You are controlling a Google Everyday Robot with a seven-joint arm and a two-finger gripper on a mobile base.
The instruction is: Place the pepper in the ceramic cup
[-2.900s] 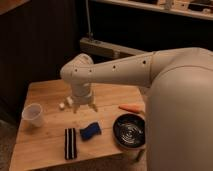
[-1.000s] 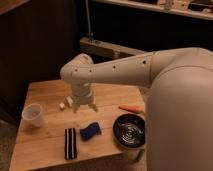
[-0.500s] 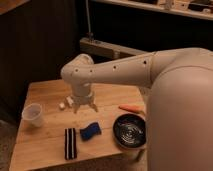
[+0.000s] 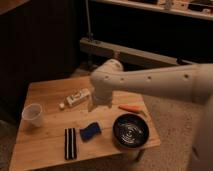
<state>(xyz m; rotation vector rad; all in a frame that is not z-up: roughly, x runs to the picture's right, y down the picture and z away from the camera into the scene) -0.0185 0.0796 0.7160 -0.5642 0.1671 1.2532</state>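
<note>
1. Hanging over the middle of the table [image 4: 50,90], the gripper [image 4: 99,104] is seen with its jaws spread and nothing pinched.
2. Near it, toward the bowl [image 4: 115,131] end, the pepper [image 4: 131,108] is spotted lying flat, its long axis roughly in line with the jaws.
3. The cup [image 4: 33,114] is found well apart, on the opposite side.

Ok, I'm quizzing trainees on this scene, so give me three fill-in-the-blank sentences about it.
The pepper lies just behind the dark ____.
The ceramic cup is ____ in colour.
The gripper hangs above the table's middle, beside the pale packet, not holding the ____.
Missing: bowl; white; pepper.
</note>
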